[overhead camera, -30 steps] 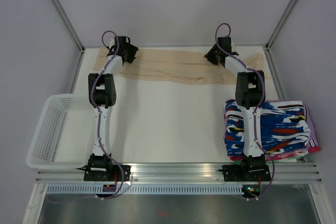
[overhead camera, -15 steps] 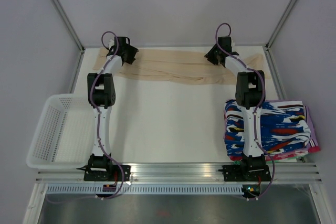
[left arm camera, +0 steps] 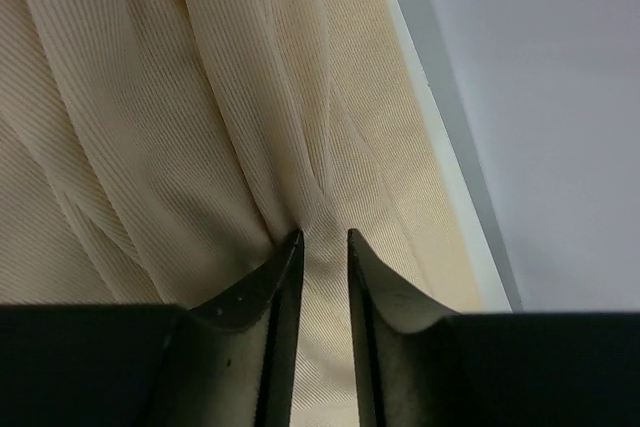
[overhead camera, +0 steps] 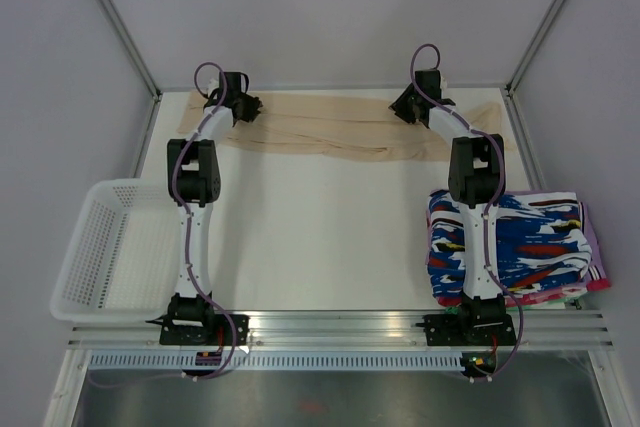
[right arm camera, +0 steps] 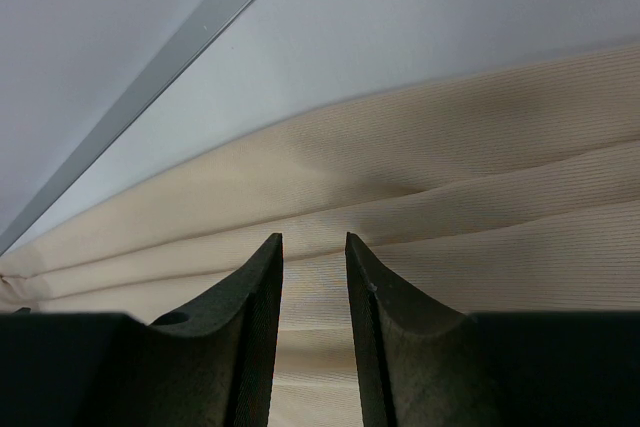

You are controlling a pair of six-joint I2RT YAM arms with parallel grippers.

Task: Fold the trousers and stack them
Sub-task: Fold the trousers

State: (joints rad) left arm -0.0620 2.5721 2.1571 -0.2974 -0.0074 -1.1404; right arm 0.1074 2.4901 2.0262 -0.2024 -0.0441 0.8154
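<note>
white table, trousers across far edge, left end effector closing on them and right end effector partly open over them

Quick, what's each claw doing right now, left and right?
Left claw: closing on the beige trousers.
Right claw: partly open over the trousers.

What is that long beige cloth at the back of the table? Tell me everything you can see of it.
It is the trousers, plain cream, of thin, finely ribbed soft fabric. They lie stretched sideways along the table's far edge, flat but creased with long folds. The left gripper is closing on a gathered bunch near one end, wrinkles fanning out from its fingertips. The right gripper straddles a fold near the other end, but isn't gripping it.
</note>
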